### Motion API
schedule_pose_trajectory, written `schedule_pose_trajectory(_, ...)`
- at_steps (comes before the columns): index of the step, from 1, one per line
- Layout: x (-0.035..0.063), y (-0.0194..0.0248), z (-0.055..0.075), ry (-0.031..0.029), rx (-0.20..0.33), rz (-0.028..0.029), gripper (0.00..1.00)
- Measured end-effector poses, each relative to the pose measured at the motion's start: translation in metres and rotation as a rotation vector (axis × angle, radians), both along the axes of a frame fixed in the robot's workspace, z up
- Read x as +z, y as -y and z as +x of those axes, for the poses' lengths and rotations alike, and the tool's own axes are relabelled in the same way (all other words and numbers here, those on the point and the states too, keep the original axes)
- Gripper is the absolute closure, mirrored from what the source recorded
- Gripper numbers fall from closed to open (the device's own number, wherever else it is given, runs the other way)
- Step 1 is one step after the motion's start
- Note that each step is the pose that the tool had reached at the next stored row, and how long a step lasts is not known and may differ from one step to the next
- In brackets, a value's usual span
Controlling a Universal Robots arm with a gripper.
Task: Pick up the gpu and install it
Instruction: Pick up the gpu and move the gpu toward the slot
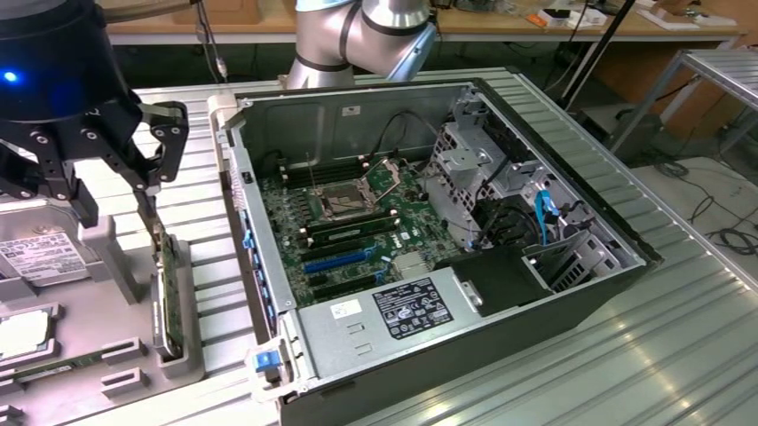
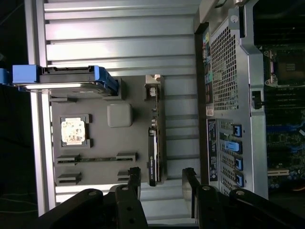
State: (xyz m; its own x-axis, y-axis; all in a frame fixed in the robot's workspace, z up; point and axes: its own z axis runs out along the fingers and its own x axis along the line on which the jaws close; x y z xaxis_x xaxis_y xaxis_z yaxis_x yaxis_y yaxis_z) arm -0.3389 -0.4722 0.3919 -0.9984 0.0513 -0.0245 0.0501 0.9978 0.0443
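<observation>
Exterior view: tool spread, hovering over upright gpu
Beside: hard drive in same grey tray
Obstacle: computer case wall near gpu

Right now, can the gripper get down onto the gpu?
Probably yes. The gripper hangs open above the gpu, which stands on edge in the grey holder beside the computer case. Nothing lies over the card, and the fingers straddle its line.

Robotics lab: opened computer case, cluttered workbench.
</observation>
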Motion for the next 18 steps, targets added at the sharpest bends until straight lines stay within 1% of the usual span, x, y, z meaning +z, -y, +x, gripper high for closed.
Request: schedule_pose_trajectory(18,-0.0081,0.0000,0.0000,0.0000,0.000,0.0000,0.52)
